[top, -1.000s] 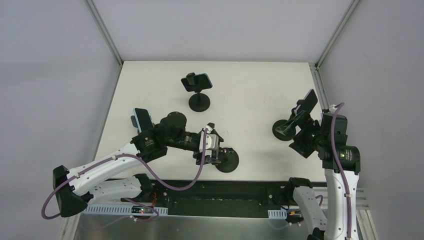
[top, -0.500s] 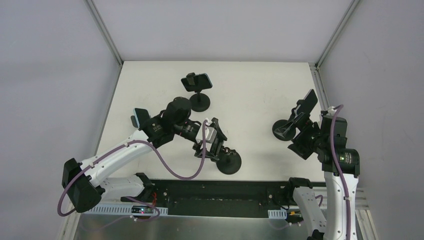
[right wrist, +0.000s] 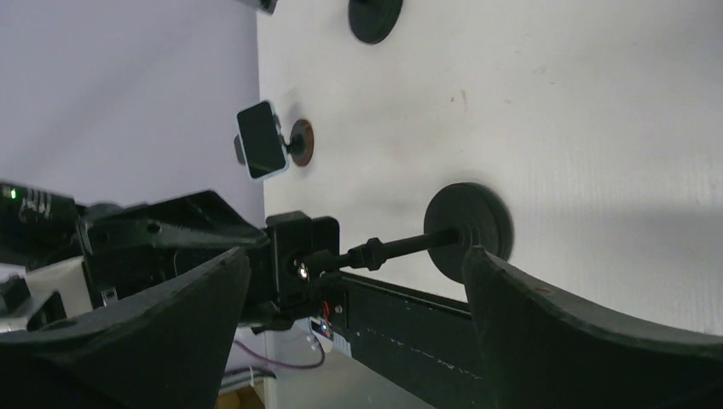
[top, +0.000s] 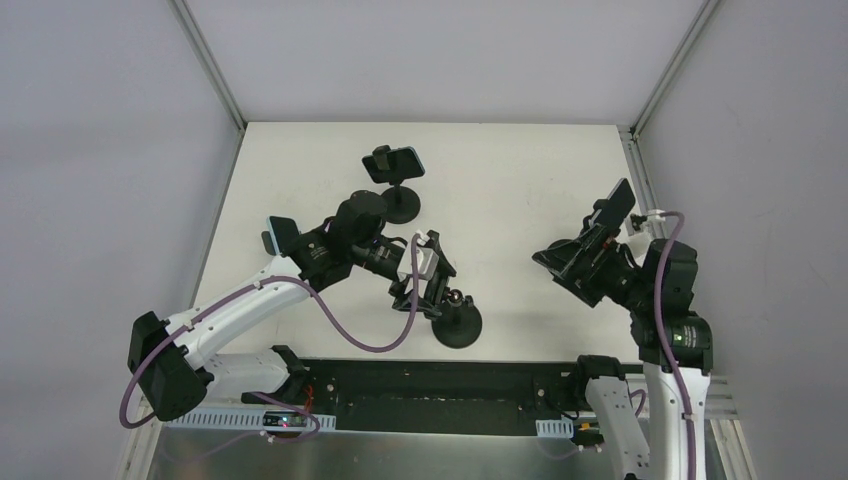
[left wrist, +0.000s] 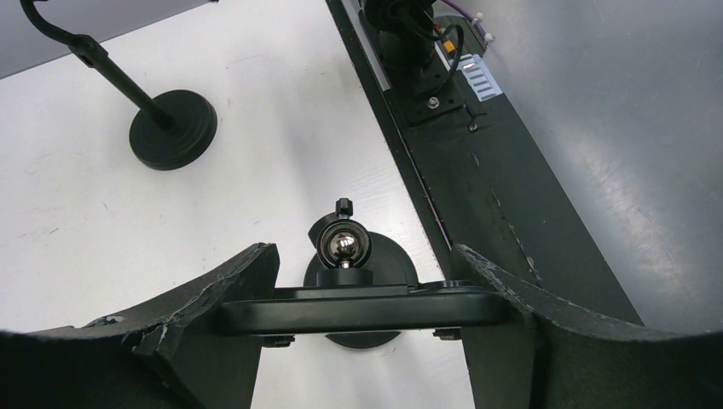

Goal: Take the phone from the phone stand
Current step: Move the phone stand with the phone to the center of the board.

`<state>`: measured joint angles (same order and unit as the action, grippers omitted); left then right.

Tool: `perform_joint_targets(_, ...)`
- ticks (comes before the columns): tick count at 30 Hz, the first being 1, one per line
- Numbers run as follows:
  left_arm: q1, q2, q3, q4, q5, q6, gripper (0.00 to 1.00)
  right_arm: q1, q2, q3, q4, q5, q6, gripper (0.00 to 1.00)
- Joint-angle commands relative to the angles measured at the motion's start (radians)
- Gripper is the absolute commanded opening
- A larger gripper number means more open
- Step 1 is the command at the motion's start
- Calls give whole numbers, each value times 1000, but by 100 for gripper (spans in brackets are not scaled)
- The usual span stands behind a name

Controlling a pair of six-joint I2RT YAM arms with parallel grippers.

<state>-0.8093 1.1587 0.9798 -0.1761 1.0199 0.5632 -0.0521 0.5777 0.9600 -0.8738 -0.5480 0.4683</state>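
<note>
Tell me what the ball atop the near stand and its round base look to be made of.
Ball: polished metal, probably steel; it is mirror-bright and shows reflections. Round base: matte black, either coated metal or plastic; the surface is dull and even with no glare, so the look leaves it open.

- table (top: 500, 190): plain white.
- phone stand (top: 458, 325): black, with a shiny silver ball (left wrist: 344, 247).
- phone (left wrist: 358, 308): black, seemingly, seen edge-on.
- rear phone (top: 400, 162): black, light-blue rim.
- cables (top: 340, 340): purple.
- arms (top: 240, 305): white with black joints.
- walls (top: 100, 150): pale grey.
</note>
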Motion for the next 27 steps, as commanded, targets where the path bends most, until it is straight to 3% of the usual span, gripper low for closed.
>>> perform_joint_targets(1, 2, 12, 21, -20, 32, -8, 0, 98, -91, -120, 384, -164, 55, 99)
perform_joint_targets(6, 3, 22, 26, -20, 46, -7, 0, 327, -199, -250, 606, 35, -70, 99)
perform_joint_targets(13, 2, 32, 38, -20, -4, -33, 0, 600, -21, -241, 576, 250, -285, 99)
perform_joint_targets(20, 2, 16, 29, -20, -44, -34, 0, 644, 97, -248, 680, 504, -269, 98)
perform_joint_targets(22, 2, 16, 30, -20, -49, -37, 0, 641, 99, -261, 707, 447, -309, 98)
perform_joint_targets(27, 2, 25, 30, -20, -40, -35, 0, 646, 107, -285, 728, 105, -455, 97)
